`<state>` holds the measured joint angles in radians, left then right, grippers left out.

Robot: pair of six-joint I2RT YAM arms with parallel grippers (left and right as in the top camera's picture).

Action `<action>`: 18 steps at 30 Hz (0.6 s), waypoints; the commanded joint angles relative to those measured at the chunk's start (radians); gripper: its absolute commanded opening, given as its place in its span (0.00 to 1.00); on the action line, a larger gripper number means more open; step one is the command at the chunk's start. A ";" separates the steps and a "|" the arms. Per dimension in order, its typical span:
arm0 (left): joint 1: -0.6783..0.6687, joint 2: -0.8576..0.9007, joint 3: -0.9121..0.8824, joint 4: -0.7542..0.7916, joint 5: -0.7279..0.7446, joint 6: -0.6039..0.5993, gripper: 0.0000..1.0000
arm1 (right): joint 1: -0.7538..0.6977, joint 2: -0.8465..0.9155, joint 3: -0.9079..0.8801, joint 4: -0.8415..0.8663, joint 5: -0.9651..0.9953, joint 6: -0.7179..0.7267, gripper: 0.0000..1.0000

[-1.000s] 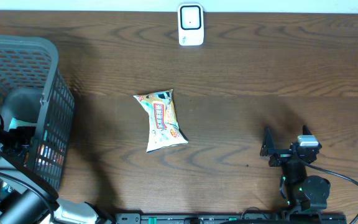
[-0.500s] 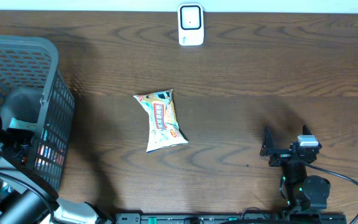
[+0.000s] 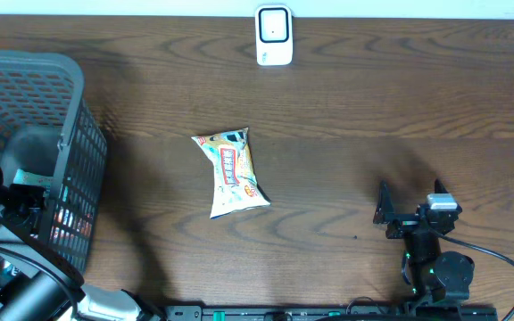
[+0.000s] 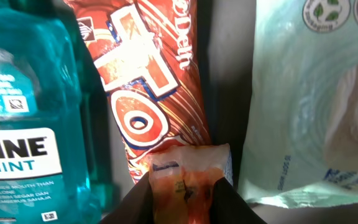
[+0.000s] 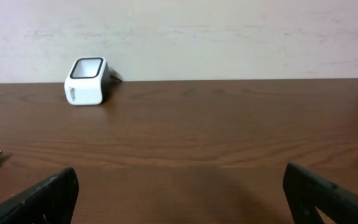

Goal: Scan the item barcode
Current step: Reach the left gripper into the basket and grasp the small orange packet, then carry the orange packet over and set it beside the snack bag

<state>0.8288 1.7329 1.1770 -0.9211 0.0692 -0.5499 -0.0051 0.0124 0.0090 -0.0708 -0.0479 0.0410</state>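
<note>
My left gripper (image 4: pixel 185 190) is down inside the grey basket (image 3: pixel 71 107). Its two dark fingers press on either side of the crimped end of an orange-brown snack bar wrapper (image 4: pixel 148 87), which fills the gap between them. No barcode shows on the wrapper's visible face. The white scanner (image 3: pixel 274 36) stands at the table's far edge, and it also shows as the scanner (image 5: pixel 87 81) in the right wrist view. My right gripper (image 5: pixel 182 199) hovers well above the table at the front right, open with nothing between its fingers.
In the basket a teal mouthwash bottle (image 4: pixel 30 112) lies left of the wrapper and a pale green wipes pack (image 4: pixel 316 99) lies right of it. A yellow snack bag (image 3: pixel 232 172) lies mid-table. The right arm's base (image 3: pixel 440 272) is at the front edge.
Nothing on the table has shifted in the overhead view. The right arm is where it was.
</note>
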 commanded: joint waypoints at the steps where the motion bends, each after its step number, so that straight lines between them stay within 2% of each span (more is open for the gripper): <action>1: 0.002 -0.014 0.042 -0.026 0.040 -0.002 0.25 | 0.007 -0.006 -0.003 -0.002 0.005 -0.005 0.99; 7: 0.002 -0.112 0.120 -0.074 0.081 -0.002 0.25 | 0.007 -0.006 -0.003 -0.002 0.005 -0.005 0.99; 13: 0.002 -0.319 0.181 -0.092 0.085 -0.047 0.25 | 0.007 -0.006 -0.003 -0.002 0.005 -0.005 0.99; 18: 0.001 -0.573 0.197 -0.071 0.245 -0.120 0.25 | 0.007 -0.006 -0.003 -0.002 0.005 -0.005 0.99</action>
<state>0.8295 1.2816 1.3560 -0.9951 0.1986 -0.6041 -0.0051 0.0120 0.0090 -0.0704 -0.0479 0.0410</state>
